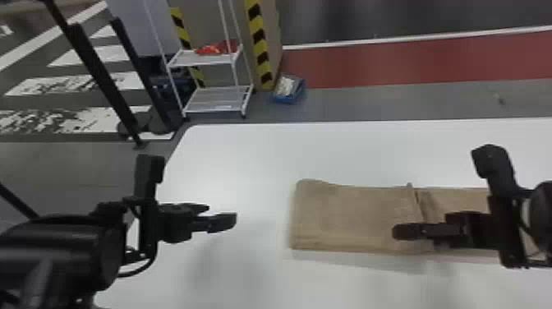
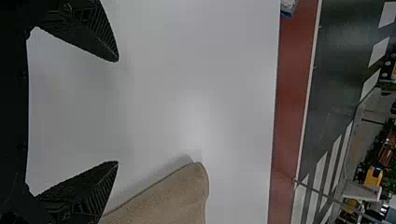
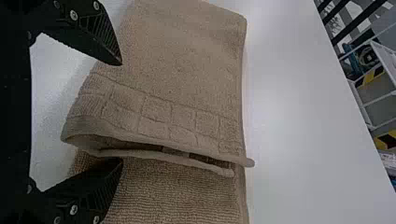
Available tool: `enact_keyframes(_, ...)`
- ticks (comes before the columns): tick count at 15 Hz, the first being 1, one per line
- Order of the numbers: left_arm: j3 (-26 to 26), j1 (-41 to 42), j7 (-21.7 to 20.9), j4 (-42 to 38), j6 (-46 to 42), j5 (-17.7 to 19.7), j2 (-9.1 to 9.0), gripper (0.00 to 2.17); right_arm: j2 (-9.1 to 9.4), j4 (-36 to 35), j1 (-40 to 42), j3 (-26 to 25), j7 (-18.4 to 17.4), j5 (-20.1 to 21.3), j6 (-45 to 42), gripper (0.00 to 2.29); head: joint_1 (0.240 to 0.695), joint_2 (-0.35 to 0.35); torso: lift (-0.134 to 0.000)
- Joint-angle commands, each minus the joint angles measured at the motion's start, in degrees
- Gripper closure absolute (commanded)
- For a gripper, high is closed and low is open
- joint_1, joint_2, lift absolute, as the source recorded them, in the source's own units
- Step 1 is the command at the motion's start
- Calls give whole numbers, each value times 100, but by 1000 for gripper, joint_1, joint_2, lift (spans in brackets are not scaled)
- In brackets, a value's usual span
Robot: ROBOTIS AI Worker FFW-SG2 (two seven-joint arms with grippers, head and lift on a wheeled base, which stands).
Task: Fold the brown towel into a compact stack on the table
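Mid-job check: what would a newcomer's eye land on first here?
First, the brown towel, a long folded strip on the white table, with a hem across it. The open left gripper hangs left of it, the open right gripper above the towel. Behind the table, yellow-and-black stripes stand out.

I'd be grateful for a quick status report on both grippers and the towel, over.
Left gripper open, left of the towel. Right gripper open, over the towel. Partly folded towel on table; right arm overhangs it.

Hazard stripes point(image 1: 258, 41) and painted floor point(image 1: 410, 63) suggest a workshop
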Motion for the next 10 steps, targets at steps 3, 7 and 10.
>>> enact_keyframes(3, 17, 66, -1, -23, -1, 0, -9, 107, 5, 146, -143, 236, -4, 76, -50, 535, 695, 247, -124)
enact_keyframes(7, 61, 75, -36, 4, -18, 9, 18, 107, 5, 119, -116, 113, 66, 5, -50, 1025, 695, 257, -124)
enact_keyframes(10, 61, 75, -54, 4, -18, 9, 18, 107, 5, -83, -108, -36, 75, -100, -15, 1204, 695, 257, -124)
